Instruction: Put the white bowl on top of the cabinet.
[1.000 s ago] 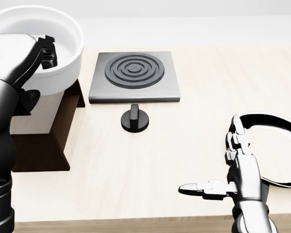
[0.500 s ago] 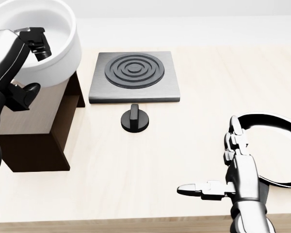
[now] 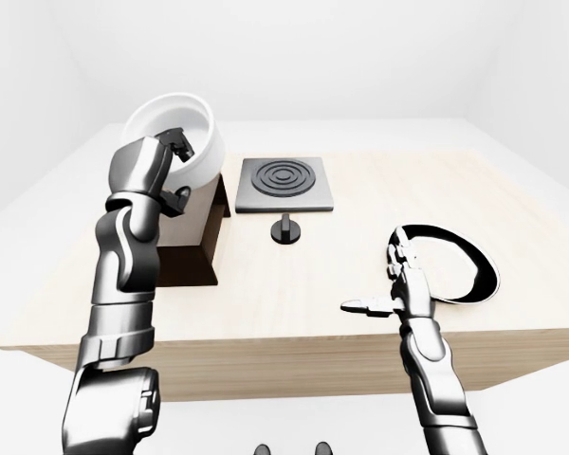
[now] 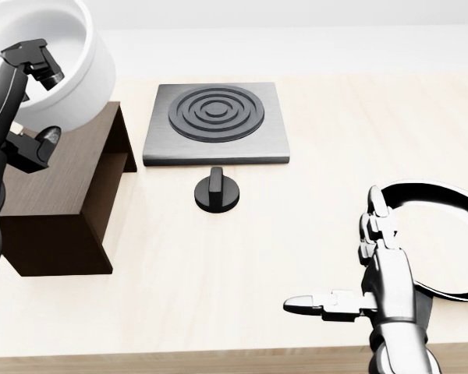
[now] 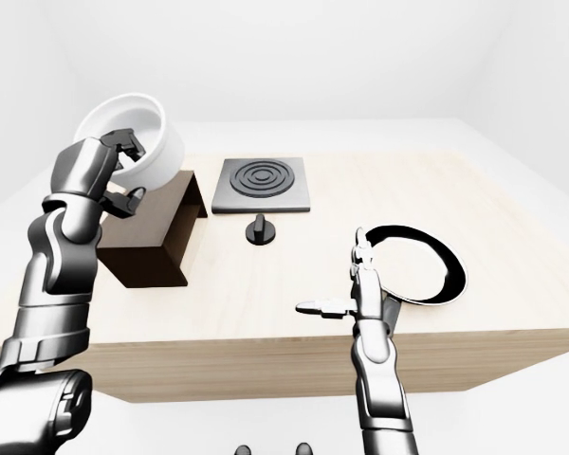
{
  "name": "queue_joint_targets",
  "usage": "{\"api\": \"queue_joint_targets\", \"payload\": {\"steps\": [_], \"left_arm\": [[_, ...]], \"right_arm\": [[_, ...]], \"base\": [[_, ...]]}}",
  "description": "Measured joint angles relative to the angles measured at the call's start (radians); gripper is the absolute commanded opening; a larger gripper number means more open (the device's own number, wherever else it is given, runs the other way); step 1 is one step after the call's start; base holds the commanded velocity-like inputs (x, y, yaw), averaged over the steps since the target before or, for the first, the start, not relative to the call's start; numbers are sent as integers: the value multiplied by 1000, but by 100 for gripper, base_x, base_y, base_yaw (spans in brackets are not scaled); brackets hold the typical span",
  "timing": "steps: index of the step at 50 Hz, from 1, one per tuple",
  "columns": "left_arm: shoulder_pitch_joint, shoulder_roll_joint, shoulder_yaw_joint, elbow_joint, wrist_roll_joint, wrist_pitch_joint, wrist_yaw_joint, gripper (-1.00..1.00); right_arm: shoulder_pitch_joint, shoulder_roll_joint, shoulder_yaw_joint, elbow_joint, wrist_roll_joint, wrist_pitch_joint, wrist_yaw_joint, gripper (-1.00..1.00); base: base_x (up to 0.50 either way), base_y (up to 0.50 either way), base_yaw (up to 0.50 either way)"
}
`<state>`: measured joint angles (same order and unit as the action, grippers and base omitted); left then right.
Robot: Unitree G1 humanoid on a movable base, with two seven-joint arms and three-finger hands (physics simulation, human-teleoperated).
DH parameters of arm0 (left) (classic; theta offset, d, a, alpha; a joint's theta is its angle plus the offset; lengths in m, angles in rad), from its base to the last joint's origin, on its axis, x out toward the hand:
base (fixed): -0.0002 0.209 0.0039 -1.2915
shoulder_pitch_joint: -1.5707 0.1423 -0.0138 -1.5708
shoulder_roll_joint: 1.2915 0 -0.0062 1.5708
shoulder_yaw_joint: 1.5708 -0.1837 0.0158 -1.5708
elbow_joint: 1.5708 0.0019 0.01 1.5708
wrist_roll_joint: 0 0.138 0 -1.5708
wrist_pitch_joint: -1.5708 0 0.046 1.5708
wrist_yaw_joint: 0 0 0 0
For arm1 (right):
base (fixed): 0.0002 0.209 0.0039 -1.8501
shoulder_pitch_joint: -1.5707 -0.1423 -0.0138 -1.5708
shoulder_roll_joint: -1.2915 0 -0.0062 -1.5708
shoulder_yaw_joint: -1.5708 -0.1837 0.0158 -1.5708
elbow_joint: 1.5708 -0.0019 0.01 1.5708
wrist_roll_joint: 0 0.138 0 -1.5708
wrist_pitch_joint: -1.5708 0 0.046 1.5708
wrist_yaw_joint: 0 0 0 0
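White bowl [image 5: 137,142] is held up over the dark brown cabinet [image 5: 152,232], tilted so its opening faces the camera, above the far-left part of the light wood surface [image 4: 281,234]. Can't tell whether its underside touches the cabinet top; in the right-eye view it looks lifted clear. Left hand [image 4: 33,97] has fingers [image 4: 39,56] clamped on the bowl's rim, one hooked inside the rim and another [image 4: 39,148] under the outer wall. Cabinet stands near the surface's left edge, its top showing bare below the bowl in the head view.

Right hand [image 4: 374,269] hangs over the near-right part of the surface, fingers apart, one stretched out to the left [image 4: 312,302], the others pointing up, holding nothing. Just beside it, toward the right edge, lies a black ring-shaped pan [image 3: 455,270] with a white inside.

Grey square burner plate [image 4: 216,121] with concentric rings sits toward the far edge, middle-left, right of the cabinet. Small black knob [image 4: 216,191] is just near-side of the plate, apart from it.
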<state>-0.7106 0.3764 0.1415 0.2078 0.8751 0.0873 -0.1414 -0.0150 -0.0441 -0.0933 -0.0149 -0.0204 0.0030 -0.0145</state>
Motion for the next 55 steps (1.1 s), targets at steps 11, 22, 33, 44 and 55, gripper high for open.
{"api": "queue_joint_targets", "payload": {"steps": [11,22,33,44,55], "left_arm": [[0,21,6,51,0,0,66,-100],[-8,37,17,141,-22,0,160,-100],[-22,37,9,217,-43,0,224,-100],[-41,27,0,311,-75,0,292,-100],[-52,25,-7,380,-101,0,341,-100]], "right_arm": [[1,2,4,2,-4,-3,-1,100],[1,3,9,10,-10,-8,-4,100],[-1,4,11,16,-13,-12,-6,100],[-3,4,13,22,-15,-16,-7,100],[-4,5,15,28,-18,-21,-9,100]], "base": [[0,0,0],[0,0,0],[0,0,0],[0,0,0],[0,0,0]]}}
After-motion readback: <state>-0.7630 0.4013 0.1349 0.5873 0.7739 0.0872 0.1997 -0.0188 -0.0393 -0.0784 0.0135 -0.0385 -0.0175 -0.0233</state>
